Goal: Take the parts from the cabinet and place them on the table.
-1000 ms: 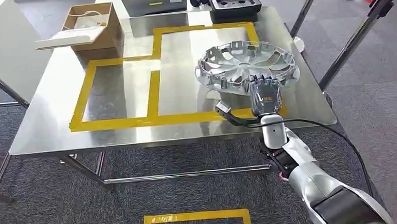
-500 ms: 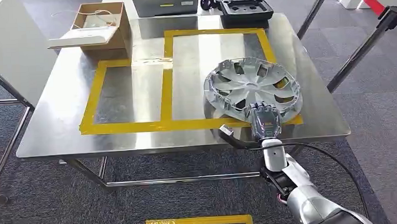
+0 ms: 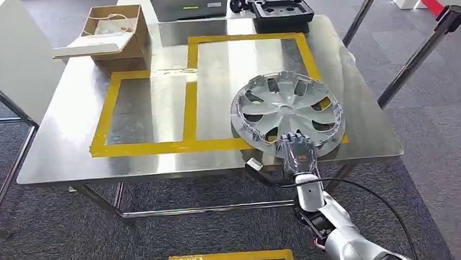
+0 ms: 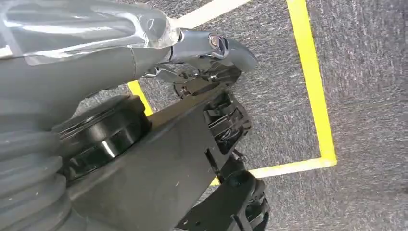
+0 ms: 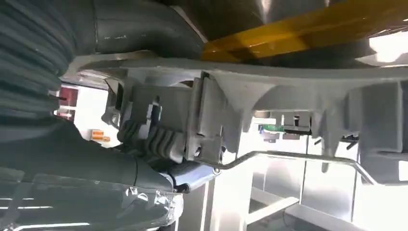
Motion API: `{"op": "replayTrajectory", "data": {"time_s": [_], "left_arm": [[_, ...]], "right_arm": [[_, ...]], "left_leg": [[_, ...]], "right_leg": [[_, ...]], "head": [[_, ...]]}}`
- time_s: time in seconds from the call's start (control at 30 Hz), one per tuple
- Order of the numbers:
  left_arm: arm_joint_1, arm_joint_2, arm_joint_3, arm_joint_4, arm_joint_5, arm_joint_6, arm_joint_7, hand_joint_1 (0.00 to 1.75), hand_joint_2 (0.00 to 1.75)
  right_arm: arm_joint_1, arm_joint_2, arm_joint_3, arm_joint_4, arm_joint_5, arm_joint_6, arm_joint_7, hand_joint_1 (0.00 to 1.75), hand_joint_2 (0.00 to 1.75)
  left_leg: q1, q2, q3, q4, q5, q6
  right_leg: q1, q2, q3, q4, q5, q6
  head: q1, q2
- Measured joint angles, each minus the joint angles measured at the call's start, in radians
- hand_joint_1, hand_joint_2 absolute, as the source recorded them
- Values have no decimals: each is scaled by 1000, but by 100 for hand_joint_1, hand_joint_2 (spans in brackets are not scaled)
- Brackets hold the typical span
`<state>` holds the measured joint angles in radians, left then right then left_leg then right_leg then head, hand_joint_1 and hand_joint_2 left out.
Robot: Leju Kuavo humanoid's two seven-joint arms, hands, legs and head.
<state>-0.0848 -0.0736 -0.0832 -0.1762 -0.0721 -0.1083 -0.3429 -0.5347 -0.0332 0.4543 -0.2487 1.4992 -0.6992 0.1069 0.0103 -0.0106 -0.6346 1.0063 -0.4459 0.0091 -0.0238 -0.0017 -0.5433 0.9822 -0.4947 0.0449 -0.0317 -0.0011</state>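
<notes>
Since a second ago the silver plastic wheel cover point(image 3: 288, 114) has tipped to face my head camera more squarely above the shiny steel tabletop point(image 3: 146, 161), and the right hand point(image 3: 295, 153) has drawn back toward the near edge with it. The cover is now held over the right-hand yellow-taped rectangle point(image 3: 193, 84), at about four o'clock on the tabletop, its near rim lapping over the front tape line. The right hand grips that rim at the cover's six o'clock, fingers curled over the edge; the right wrist view shows them wrapped round the ribbed rim point(image 5: 159, 137). The left hand point(image 4: 211, 62) hangs beside the body over the carpet, and whether its fingers are closed I cannot tell. This looks like the positioning step, still under way. Next the fingers likely need to keep their grip and move the cover back from the front edge.
</notes>
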Motion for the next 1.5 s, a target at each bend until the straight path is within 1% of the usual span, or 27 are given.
{"op": "replayTrajectory", "data": {"time_s": [0.1, 0.2, 0.27, 0.37, 0.57, 0.73, 0.9, 1.03, 1.17, 1.27, 1.4, 1.5], "left_arm": [[0, -1, 0, 0, -3, -8, 5, 0, 175], [0, -1, 0, 0, -9, -20, 16, 0, 175], [0, -1, 0, 0, -10, -21, 23, 0, 175], [1, 0, 0, 0, -11, -22, 26, 0, 175], [2, 1, 0, 0, -19, -32, 26, 0, 175], [2, 5, 0, 0, -34, -50, 26, 0, 175], [5, 16, -2, 0, -43, -64, 27, 0, 175], [4, 26, -3, 0, -51, -83, 36, 0, 175], [-1, 42, -3, 0, -50, -92, 39, 0, 175], [-2, 48, -3, 0, -49, -91, 38, 0, 175], [-2, 50, -3, 0, -49, -88, 36, 0, 175], [-2, 47, -3, 0, -46, -68, 27, 0, 175]], "right_arm": [[-1, -2, -3, 4, 12, 5, 40, 175, 175], [-5, -19, -3, 8, 35, 3, 90, 175, 175], [-13, -43, -4, 8, 51, -1, 138, 175, 175], [-37, -78, -4, 1, 60, -2, 182, 175, 175], [-106, -145, 5, -11, 60, -2, 222, 175, 175], [-164, -187, 9, -19, 61, -2, 210, 175, 175], [-178, -198, 15, -35, 61, -2, 197, 175, 175], [-178, -194, 23, -37, 61, -2, 179, 175, 175], [-174, -178, 30, -51, 61, -2, 162, 175, 175], [-171, -160, 37, -60, 61, -2, 144, 175, 175], [-165, -143, 50, -68, 61, -2, 141, 175, 175], [-165, -135, 56, -69, 61, -2, 140, 175, 175]], "left_leg": [[1, 0, 0, 0, 0, 0], [2, -1, 0, 0, 0, 0], [1, -1, 0, 0, 0, 0], [0, -1, 0, 0, 1, 1], [0, -2, 0, 0, 1, 1], [0, -1, 0, 0, 1, 1], [0, -1, 0, 0, 1, 1], [0, -1, 0, 0, 1, 1], [0, -1, 0, 0, 1, 1], [0, -1, 0, 0, 1, 1], [0, -1, 0, 0, 1, 1], [0, -1, 0, 0, 1, 1]], "right_leg": [[1, 0, 0, 0, -1, -1], [1, 0, 1, 0, -1, -1], [0, -1, 2, 0, 0, -1], [-1, 0, 2, 0, 0, 0], [-1, -1, 2, 1, 1, 0], [-1, -1, 1, 1, 0, 0], [0, -1, 1, 1, 0, 0], [0, -1, 1, 1, 0, 0], [0, -1, 1, 1, 0, 0], [0, -1, 1, 2, 0, 0], [0, -1, 1, 2, 0, 0], [0, -1, 1, 2, 0, 0]], "head": [[0, 0], [0, 0], [1, 0], [0, 0], [0, 0], [0, 0], [1, 0], [0, 0], [1, 0], [0, 0], [0, 0], [0, 0]]}}
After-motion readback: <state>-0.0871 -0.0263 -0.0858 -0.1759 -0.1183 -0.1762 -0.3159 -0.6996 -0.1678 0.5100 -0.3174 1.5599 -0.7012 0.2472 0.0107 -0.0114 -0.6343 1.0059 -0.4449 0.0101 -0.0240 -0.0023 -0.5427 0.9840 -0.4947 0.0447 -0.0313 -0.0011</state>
